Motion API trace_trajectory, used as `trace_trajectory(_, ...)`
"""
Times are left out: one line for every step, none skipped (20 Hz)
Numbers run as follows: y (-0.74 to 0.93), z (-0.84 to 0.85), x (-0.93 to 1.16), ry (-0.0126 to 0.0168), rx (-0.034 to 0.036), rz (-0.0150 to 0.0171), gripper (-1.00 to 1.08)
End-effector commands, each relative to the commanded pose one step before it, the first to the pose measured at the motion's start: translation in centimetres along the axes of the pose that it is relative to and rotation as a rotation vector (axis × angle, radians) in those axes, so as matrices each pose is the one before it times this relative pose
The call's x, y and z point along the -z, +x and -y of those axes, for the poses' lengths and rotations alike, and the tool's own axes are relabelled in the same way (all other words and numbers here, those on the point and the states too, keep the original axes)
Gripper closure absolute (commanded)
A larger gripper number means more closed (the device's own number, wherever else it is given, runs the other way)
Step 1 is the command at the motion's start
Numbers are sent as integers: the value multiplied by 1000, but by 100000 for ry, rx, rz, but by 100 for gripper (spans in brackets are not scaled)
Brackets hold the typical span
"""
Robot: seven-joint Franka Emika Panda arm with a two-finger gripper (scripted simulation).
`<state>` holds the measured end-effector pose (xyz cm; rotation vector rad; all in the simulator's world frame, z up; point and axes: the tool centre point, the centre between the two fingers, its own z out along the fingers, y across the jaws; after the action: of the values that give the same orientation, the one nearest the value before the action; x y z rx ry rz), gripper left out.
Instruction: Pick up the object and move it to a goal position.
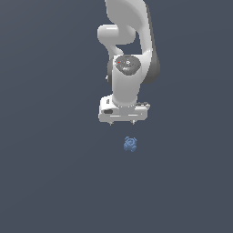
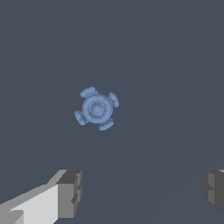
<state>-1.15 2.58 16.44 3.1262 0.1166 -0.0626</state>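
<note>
A dark slate-blue tabletop (image 1: 45,182) fills the exterior view edge to edge, plain and unmarked. Over it, from the top centre of the frame, the white Franka arm (image 1: 129,54) descends, its wrist pointing straight down and ending in a broad white hand. The tool (image 1: 121,123) hangs at mid-frame, just above and slightly toward the exterior view's left of the object, with a clear gap of bare tabletop between them.

In the wrist view the tool's two grey fingers (image 2: 70,192) sit far apart, one near each lower corner of the picture, so the jaws stand wide open with nothing between them. They grip nothing and touch nothing; only bare surface shows in the gap.

The object (image 1: 130,144), a small blue knobbly piece, lies on the tabletop a little below the centre of the exterior view, narrower than the white hand above it. Seen in the wrist view (image 2: 96,108), it rests left of centre and above the middle of the frame, well clear of both fingers. From that angle it reads as a round ringed hub with four short curved lobes spaced about its rim, set slightly askew to the frame edges. It looks about as wide as it is long, so no long axis or pointing direction can be told.
</note>
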Motion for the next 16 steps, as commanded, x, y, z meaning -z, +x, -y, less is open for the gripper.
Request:
trace_trajectory(0,-1,0,0,0,0,-92)
trace_trajectory(16,43,-14,0,0,0,-92)
trace_trajectory(39,16,-32,173,-131,-23,-92)
trace_trajectory(67,72,-56,214,-158,-26,-92)
trace_trajectory(91,101,-77,293,-204,-33,-92)
trace_trajectory(110,125,-93,377,-237,-39,-92)
trace_trajectory(118,137,-97,436,-226,-39,-92)
trace_trajectory(88,111,-69,368,-129,-24,-92)
trace_trajectory(55,77,-38,283,-32,-10,-92)
trace_trajectory(25,43,-10,201,49,2,-92)
trace_trajectory(0,16,12,125,114,13,-92)
trace_trajectory(-16,-10,23,27,105,14,-92)
trace_trajectory(-12,-12,13,-22,43,6,-92)
trace_trajectory(2,-1,-8,-48,-49,-5,-92)
trace_trajectory(23,13,-34,-45,-162,-21,-92)
trace_trajectory(47,22,-62,-36,-296,-39,-92)
